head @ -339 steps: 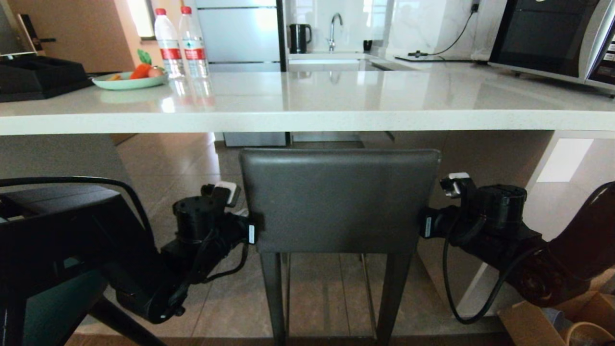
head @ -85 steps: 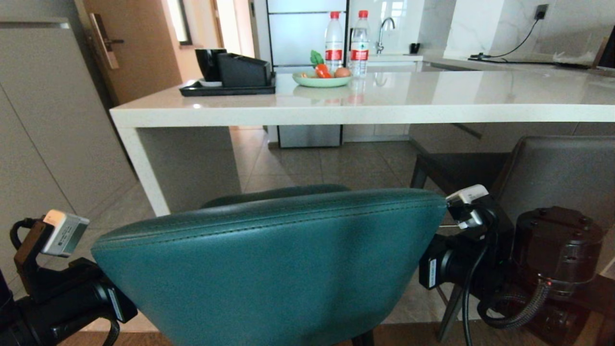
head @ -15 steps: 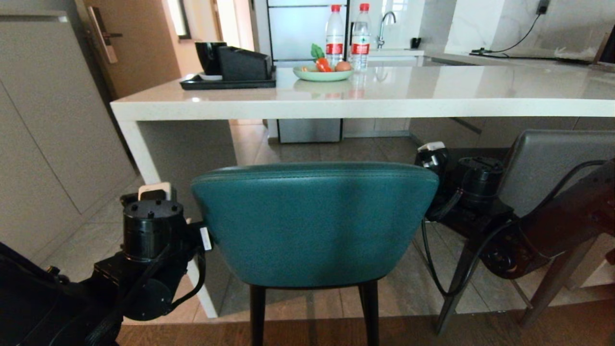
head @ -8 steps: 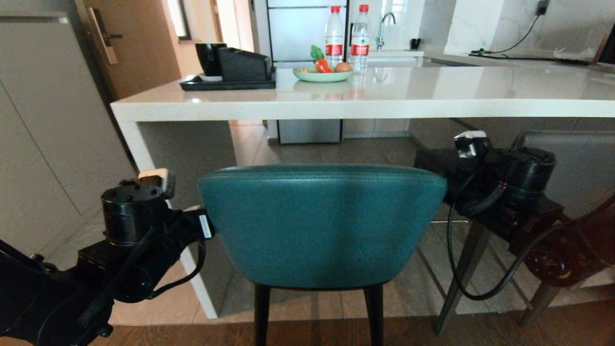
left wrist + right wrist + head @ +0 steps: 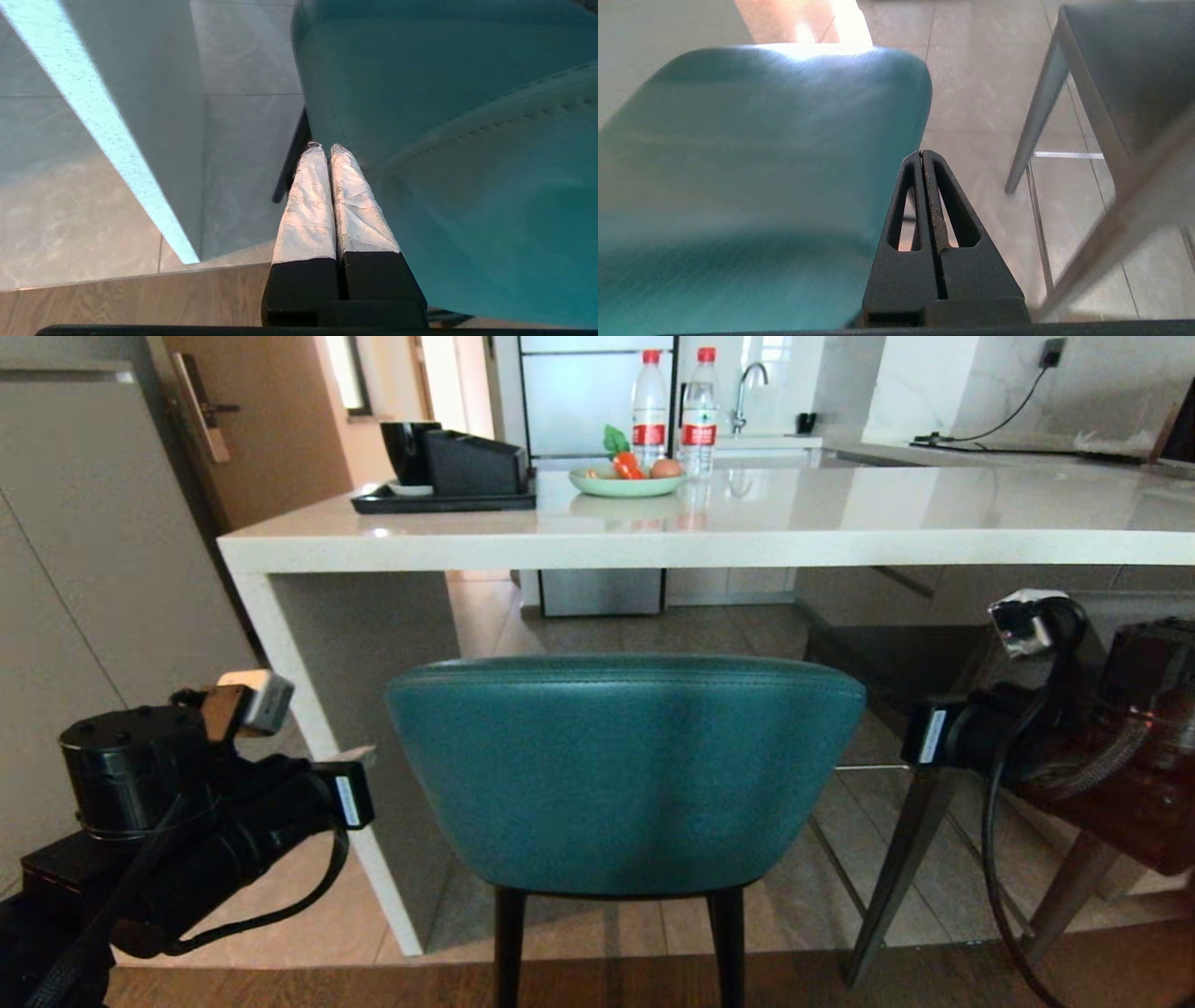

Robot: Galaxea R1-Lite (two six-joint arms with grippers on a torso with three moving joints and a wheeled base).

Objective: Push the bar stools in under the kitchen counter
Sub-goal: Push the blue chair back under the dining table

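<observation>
Spanning the upper frame, the table [image 5: 709, 537] overhangs the teal stool [image 5: 625, 775] at centre; the grey stool [image 5: 896, 663] sits at right, half hidden. The left pincer [image 5: 327, 151] and right pincer [image 5: 922, 154], both pressed together, flank the teal back without gripping. A careless swing could skew it. The teal stool's seat stays hidden.

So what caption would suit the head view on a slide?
Teal stool at the counter, a shut claw on each side, left and right, neither touching it.
</observation>
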